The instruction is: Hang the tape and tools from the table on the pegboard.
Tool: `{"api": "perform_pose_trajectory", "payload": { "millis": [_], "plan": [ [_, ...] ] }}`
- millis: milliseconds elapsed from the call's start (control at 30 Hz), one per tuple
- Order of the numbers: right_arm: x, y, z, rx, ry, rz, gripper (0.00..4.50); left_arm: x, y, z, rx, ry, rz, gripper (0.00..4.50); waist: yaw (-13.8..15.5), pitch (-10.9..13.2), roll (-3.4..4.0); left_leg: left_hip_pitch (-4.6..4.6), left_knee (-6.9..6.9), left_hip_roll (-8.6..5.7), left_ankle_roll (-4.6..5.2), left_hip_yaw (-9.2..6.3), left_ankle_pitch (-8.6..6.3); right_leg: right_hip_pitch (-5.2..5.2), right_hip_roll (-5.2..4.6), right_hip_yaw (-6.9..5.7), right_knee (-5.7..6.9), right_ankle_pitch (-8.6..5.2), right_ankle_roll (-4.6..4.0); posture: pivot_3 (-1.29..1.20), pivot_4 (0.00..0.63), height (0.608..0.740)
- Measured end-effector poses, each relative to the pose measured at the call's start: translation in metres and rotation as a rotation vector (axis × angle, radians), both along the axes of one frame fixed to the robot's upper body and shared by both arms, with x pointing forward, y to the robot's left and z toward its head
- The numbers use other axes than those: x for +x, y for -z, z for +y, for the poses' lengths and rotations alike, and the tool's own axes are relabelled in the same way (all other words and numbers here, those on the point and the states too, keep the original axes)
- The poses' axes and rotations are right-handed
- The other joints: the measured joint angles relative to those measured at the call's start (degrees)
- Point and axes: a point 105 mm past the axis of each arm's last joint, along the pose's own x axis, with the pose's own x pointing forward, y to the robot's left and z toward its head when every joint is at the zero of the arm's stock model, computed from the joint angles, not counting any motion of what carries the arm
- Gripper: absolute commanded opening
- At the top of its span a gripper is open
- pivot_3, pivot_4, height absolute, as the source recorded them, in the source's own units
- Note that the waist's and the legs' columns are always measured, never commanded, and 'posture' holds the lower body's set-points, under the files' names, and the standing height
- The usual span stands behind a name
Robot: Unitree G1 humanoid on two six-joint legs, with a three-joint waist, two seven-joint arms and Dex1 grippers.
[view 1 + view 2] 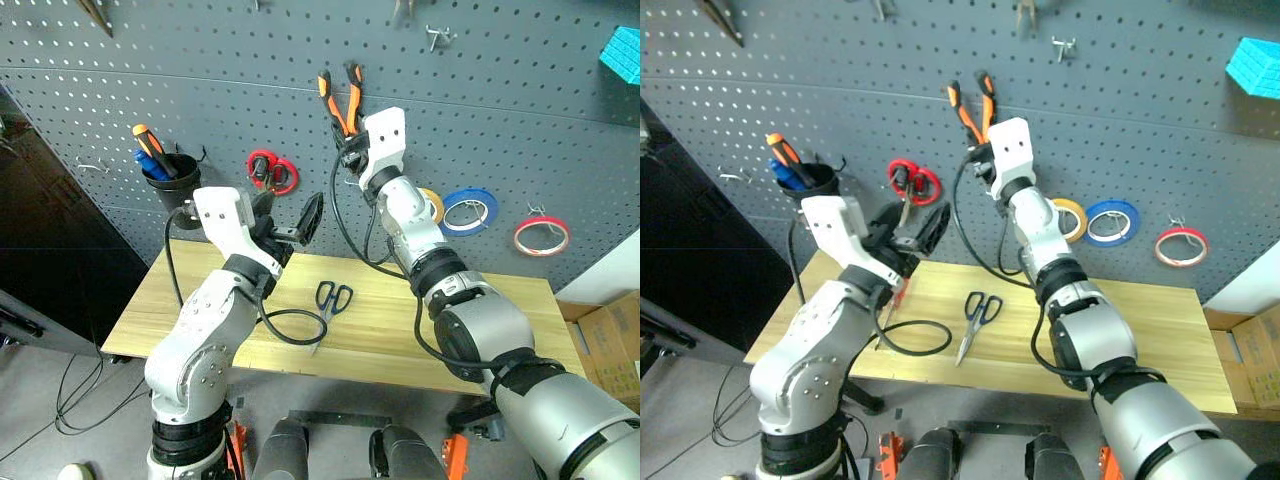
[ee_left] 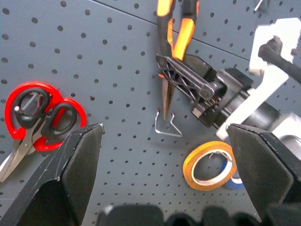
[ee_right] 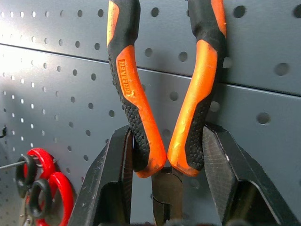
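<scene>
Black-handled scissors (image 1: 333, 299) lie on the table (image 1: 514, 285). Above, the left gripper (image 1: 290, 228) hangs with fingers spread, empty. Farther back, the right gripper (image 3: 164, 169) clamps orange-and-black pliers (image 3: 164, 94) (handle lettering unreadable) against the pegboard (image 1: 200, 80); red tape (image 1: 541, 236) hangs right.

Three tape rolls (image 1: 541, 236), two scissors (image 1: 334, 297), one pliers (image 1: 342, 98)

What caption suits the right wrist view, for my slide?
Right gripper holding orange-and-black pliers against the pegboard.
</scene>
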Motion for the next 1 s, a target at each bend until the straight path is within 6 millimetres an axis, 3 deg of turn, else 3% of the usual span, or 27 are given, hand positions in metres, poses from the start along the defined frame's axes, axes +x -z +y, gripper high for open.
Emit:
{"api": "perform_pose_trajectory", "payload": {
  "millis": [300, 500, 767, 1000],
  "plan": [
    [0.002, 0.008, -0.005, 0.014, 0.027, 0.025, 1.71, -0.001, -0.001, -0.002, 0.0, 0.016, -0.01, 4.5, 0.0, 0.0, 0.01, 0.46, -0.01, 0.0, 0.07, 0.0, 0.04, 0.42, 0.0, 0.02, -0.03, -0.04, -0.13, 0.21, 0.066, 0.74],
    [0.001, 0.052, -0.01, 0.008, 0.042, 0.131, 1.71, 0.0, -0.002, 0.002, -0.016, 0.002, -0.006, 4.5, -0.3, 0.0, 0.04, 0.48, -0.01, 0.0, 0.08, 0.0, 0.04, 0.46, 0.0, 0.02, -0.04, -0.04, -0.13, 0.2, 0.072, 0.74],
    [0.002, 0.055, -0.012, 0.006, 0.05, 0.152, 1.71, 0.0, -0.001, 0.0, -0.023, 0.012, 0.003, 4.5, -0.5, 0.0, 0.04, 0.48, -0.01, 0.0, 0.08, -0.01, 0.04, 0.46, 0.0, 0.02, -0.04, -0.04, -0.12, 0.2, 0.078, 0.74],
    [0.002, 0.059, -0.009, -0.025, 0.041, 0.161, 4.01, 0.0, 0.001, 0.0, -0.02, 0.016, 0.013, 4.5, -0.5, 0.0, 0.04, 0.49, -0.01, 0.0, 0.11, -0.02, 0.07, 0.46, 0.0, 0.01, -0.03, -0.08, -0.15, 0.2, 0.081, 0.74]
  ]
}}
